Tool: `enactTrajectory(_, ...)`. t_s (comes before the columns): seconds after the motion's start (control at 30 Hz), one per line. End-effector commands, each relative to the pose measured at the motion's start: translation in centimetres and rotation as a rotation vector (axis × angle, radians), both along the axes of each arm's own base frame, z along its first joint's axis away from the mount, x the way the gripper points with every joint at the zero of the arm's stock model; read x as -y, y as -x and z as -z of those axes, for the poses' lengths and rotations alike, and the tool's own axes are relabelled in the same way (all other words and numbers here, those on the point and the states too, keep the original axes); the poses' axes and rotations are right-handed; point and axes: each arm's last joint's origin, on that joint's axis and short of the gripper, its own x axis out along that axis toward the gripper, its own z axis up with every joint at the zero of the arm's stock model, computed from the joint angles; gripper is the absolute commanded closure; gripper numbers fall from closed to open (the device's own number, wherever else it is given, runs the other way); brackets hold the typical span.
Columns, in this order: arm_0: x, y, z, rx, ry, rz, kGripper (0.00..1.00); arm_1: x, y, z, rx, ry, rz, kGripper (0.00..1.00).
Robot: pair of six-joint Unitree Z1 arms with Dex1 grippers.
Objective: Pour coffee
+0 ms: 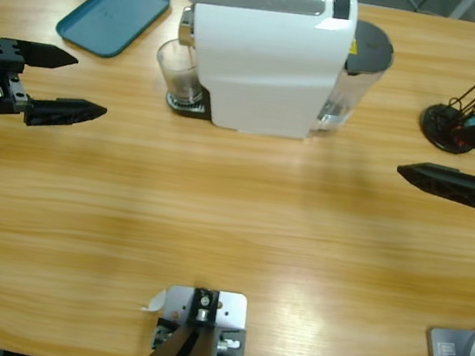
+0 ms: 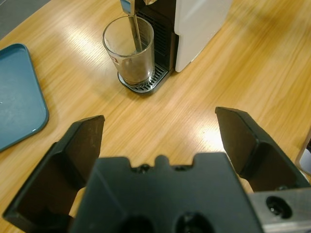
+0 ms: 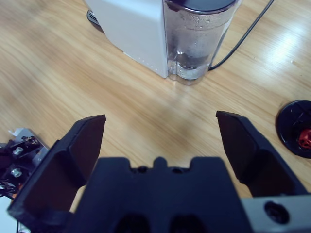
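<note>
Glass (image 1: 179, 74) under machine (image 1: 268, 54) spout, no coffee inside. Left hand (image 1: 67, 81) wide, right hand (image 1: 452, 160) wide, both empty. Step: approach; next, left hand grips glass.

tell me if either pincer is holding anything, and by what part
Nothing is held. The left pincer and right pincer are both open over bare table, and the glass stands untouched under the coffee machine.
</note>
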Motion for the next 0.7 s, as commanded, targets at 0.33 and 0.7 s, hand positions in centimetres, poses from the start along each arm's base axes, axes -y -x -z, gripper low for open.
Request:
enactTrajectory(0.33, 0.1, -0.32, -0.52, 0.035, -0.001, -0.008, 0.0, 0.52, 0.21, 1.05, -0.02, 0.02, 0.045, 0.0)
enactTrajectory(0.7, -0.01, -0.25, -0.37, 0.03, -0.004, -0.011, 0.0, 0.52, 0.2, 1.06, -0.02, 0.02, 0.045, 0.0)
